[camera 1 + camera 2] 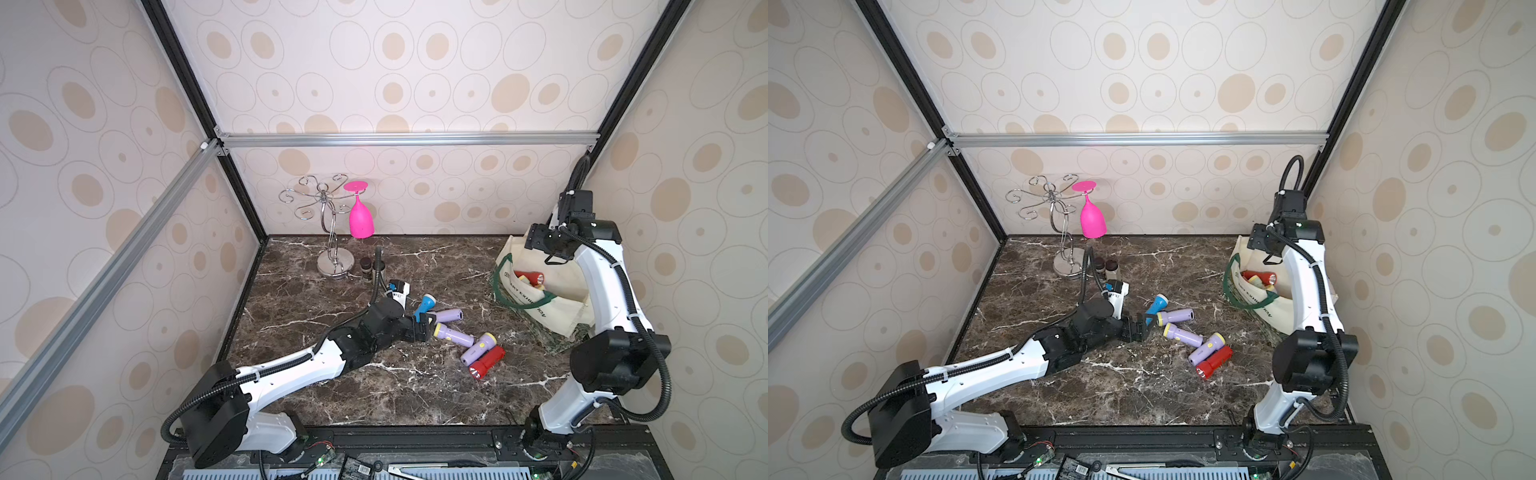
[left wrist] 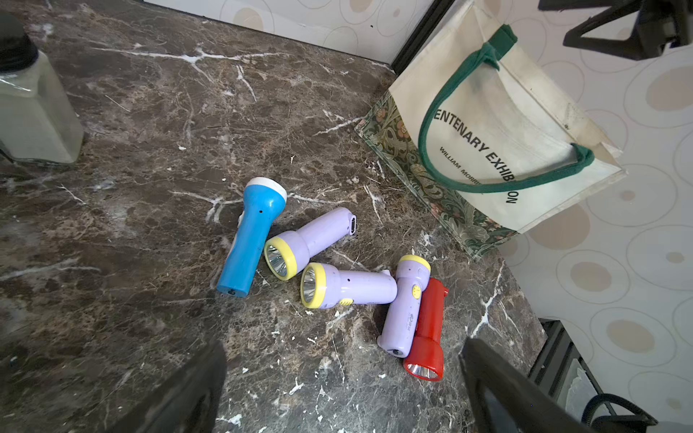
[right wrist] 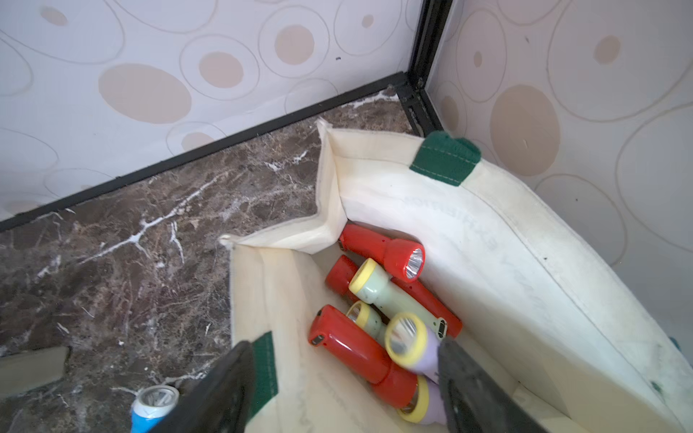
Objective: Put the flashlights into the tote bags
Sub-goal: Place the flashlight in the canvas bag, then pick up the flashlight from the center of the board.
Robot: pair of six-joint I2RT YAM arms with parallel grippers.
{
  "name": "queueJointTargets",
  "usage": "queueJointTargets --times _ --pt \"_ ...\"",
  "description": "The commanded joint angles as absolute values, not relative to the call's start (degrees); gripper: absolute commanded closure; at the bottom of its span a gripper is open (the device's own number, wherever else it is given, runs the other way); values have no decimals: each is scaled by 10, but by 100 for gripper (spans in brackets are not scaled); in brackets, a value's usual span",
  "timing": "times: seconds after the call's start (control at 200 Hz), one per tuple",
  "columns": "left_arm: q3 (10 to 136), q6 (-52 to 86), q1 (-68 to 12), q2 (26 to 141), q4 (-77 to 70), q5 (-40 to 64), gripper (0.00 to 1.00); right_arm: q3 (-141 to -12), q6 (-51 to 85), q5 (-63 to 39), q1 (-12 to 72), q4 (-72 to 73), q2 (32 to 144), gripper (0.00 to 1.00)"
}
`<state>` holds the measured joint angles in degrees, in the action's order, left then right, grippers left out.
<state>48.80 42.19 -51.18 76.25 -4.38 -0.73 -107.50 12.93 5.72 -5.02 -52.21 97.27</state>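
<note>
Marble tabletop (image 1: 374, 395), five flashlights (image 1: 455, 336), cream tote bag (image 1: 557, 309)

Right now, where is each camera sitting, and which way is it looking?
Top views: high at the front, looking down on the marble table; both arms, left tool and right tool show.
Left wrist: low over the table, facing five flashlights and the tote bag; its open tool's fingers show.
Right wrist: above the tote bag, looking inside at more flashlights; its open tool's fingers show.
Shared: both wrist views show the blue flashlight and the bag.
</note>
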Motion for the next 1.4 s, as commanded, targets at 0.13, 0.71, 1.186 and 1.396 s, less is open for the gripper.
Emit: queueJointTargets --times 0.13,0.71,1.186,1.396 --pt "534 414 -471 815 12 40 7 -1131 136 85 32 -538 942 9" --pt "664 299 -443 1006 56 12 40 -937 176 16 242 -602 786 9" --pt "742 281 -440 1126 68 16 36 -773 218 -76 275 -533 712 9" --pt "750 282 -440 1148 76 13 42 -774 216 -73 278 -523 703 9"
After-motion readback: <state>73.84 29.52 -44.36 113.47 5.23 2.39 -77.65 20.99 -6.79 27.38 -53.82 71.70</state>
